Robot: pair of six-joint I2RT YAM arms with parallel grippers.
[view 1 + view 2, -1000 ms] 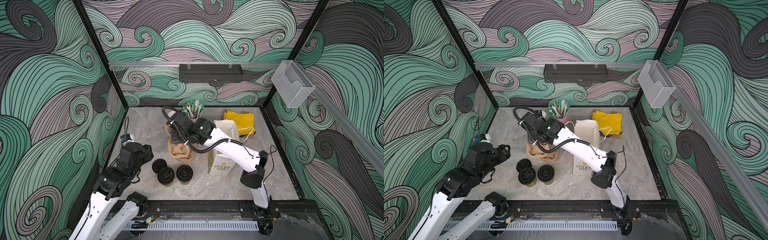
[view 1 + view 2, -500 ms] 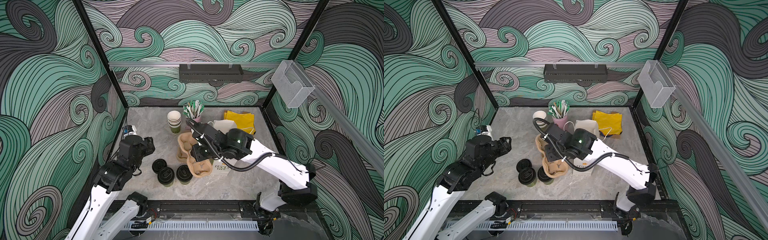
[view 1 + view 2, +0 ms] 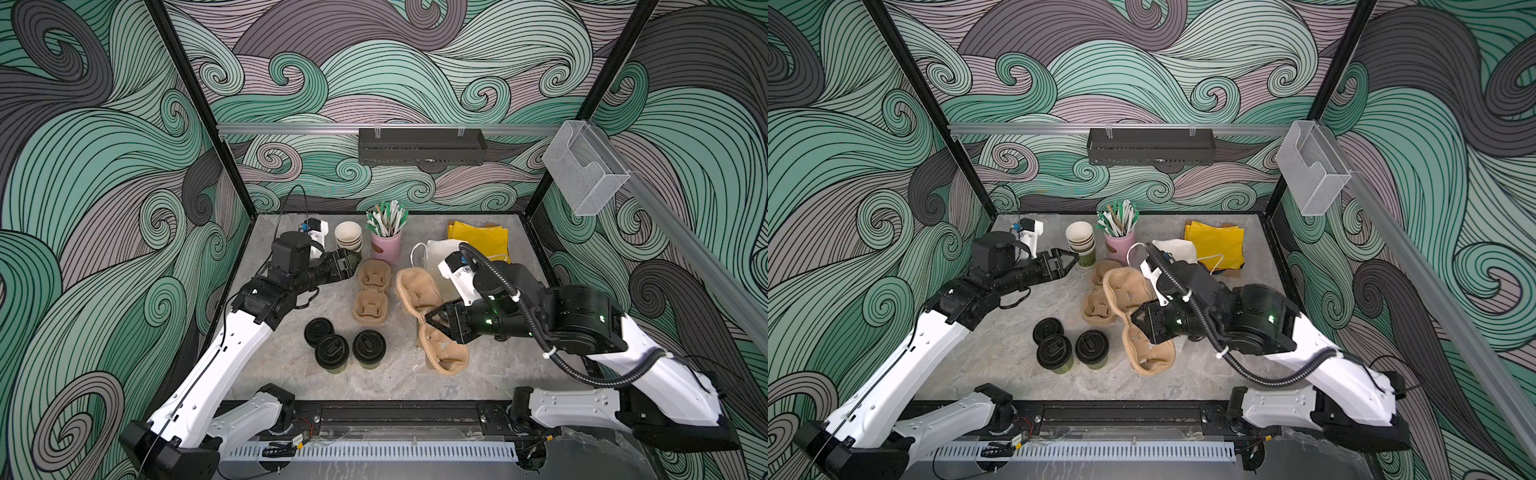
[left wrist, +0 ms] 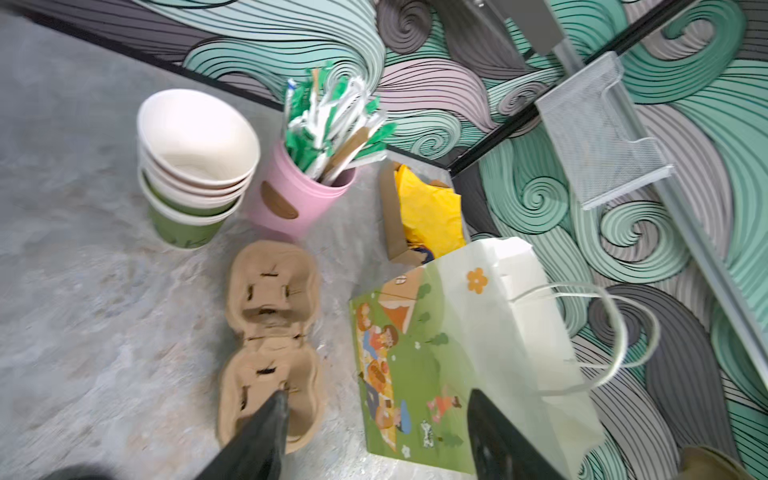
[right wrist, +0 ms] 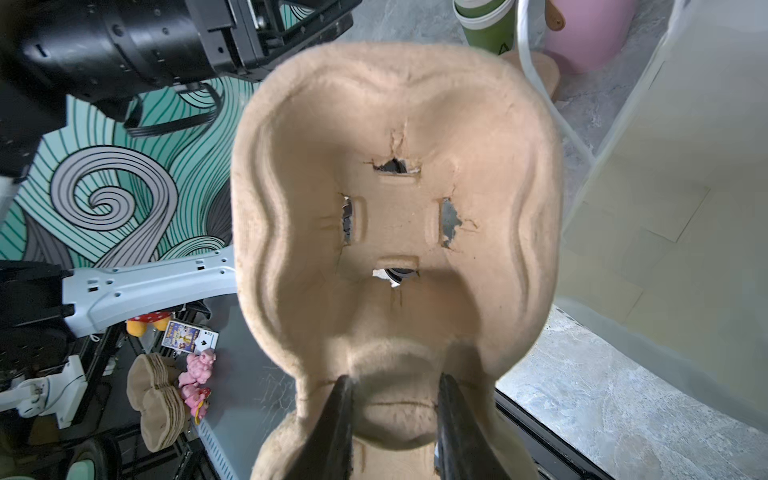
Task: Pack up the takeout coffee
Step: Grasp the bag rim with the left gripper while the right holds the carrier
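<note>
The grey stone-look table (image 3: 291, 374) is carrying everything but the carrier in the right gripper. One white paper bag (image 4: 494, 291) is standing toward the right rear, showing a picnic cartoon and an orange flower in the left wrist view; no words are showing on it.

Two brown pulp carriers, each with two cup wells, are showing. The right gripper (image 3: 432, 322) is pinching the tilted carrier (image 3: 417, 291) at its narrow waist, jaws closed on the pulp, just in front of the bag. The flat carrier (image 3: 371, 291) is lying mid-table just beside it.

The left gripper (image 3: 1070, 261) is hovering with its jaws spread and nothing between them, just beside the foot of the cup stack (image 3: 349, 237). That stack of nested open cups is standing at the rear, cream inside, the bottom one olive-green with dark marks too small to read; the count is unclear.

Yellow paper sheets (image 3: 478, 241) are lying in the right rear corner. One pink cup (image 3: 386, 247), bearing a plain brown oval patch, is holding green-and-white wrapped straws.

Two lidded olive-green cups (image 3: 331, 353) are standing side by side at the front of the table, left of centre, well apart from both grippers. A third black lid (image 3: 318, 331) is sitting just behind them; what is under it I cannot tell
</note>
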